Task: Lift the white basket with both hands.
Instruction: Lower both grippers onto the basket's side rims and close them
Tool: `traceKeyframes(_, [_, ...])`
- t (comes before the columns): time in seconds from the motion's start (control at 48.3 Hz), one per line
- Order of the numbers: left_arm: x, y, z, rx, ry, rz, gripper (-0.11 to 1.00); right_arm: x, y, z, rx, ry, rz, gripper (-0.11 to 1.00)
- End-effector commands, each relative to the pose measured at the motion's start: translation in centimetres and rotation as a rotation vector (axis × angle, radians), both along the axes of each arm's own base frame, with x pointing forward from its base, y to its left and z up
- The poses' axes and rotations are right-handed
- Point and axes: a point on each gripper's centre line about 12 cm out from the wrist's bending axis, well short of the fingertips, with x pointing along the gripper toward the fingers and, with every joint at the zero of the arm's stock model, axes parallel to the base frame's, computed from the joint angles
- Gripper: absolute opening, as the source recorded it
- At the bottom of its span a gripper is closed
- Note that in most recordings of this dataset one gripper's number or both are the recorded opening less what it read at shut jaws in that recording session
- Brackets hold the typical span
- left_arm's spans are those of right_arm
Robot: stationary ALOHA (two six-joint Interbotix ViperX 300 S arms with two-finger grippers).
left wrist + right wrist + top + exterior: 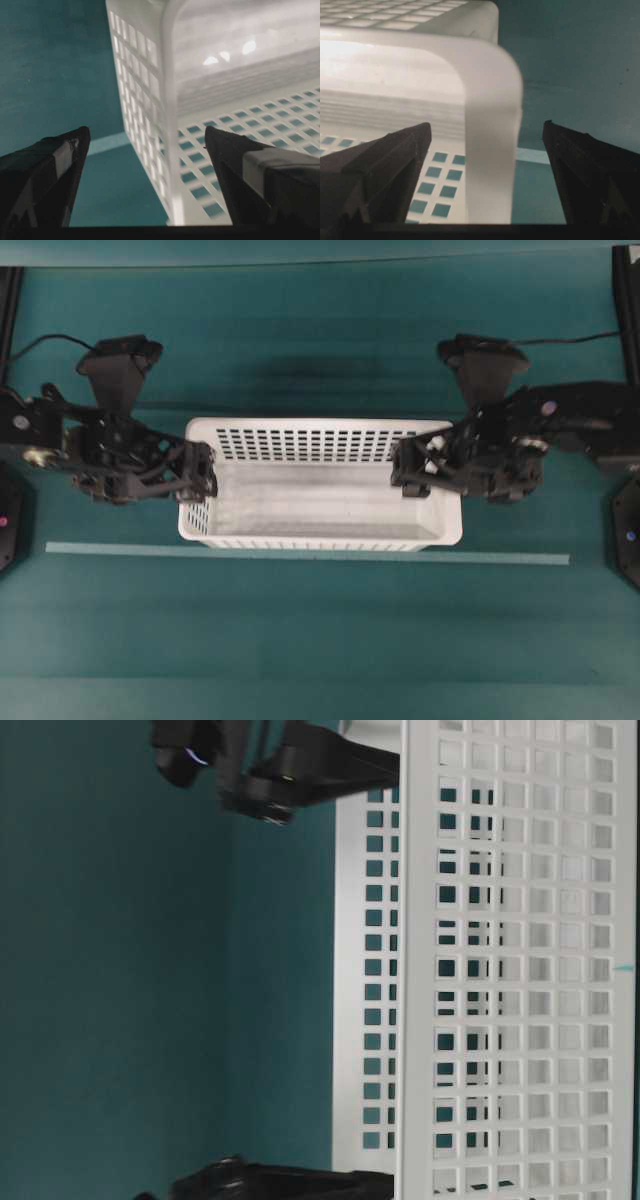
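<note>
The large rectangular white plastic basket with slotted walls (320, 485) sits on the teal cloth-covered table (300, 640), its long front side just behind a thin pale strip (300, 555) lying across the cloth. The basket looks empty.

My left black skeletal gripper (200, 472) stands at the basket's left end. In the left wrist view its fingers (50, 170) are spread wide with the end wall's rounded rim passing between them: one finger outside over the cloth, the other inside over the slotted wall. Nothing is held.

My right black skeletal gripper (408, 468) stands at the opposite end in the same posture. The right wrist view shows its fingers (385, 165) fully parted, straddling the thick white rim, gripping nothing.

Assessment: the step in hand is placement before the grasp; the lift has not begun, and the basket appears to rest flat on the table.

Next move requires both sets of fingers to close squarely on their rims, seated deep enough not to slip, then a level, matched rise so the basket does not tilt.
</note>
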Motion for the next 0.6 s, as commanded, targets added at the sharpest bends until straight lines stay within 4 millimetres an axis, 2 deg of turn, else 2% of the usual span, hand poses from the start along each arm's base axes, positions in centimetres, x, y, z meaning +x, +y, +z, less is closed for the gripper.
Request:
traceKeyframes(0.0, [0.57, 0.03, -1.09, 0.001, 0.022, -0.003, 0.96, 0.41, 0.27, -1.32, 0.001, 0.029, 0.012, 0.91])
traceKeyframes(0.579, [0.94, 0.21, -2.09, 0.002, 0.006, 0.001, 0.94, 0.51, 0.15, -2.20, 0.002, 0.040, 0.005, 0.90])
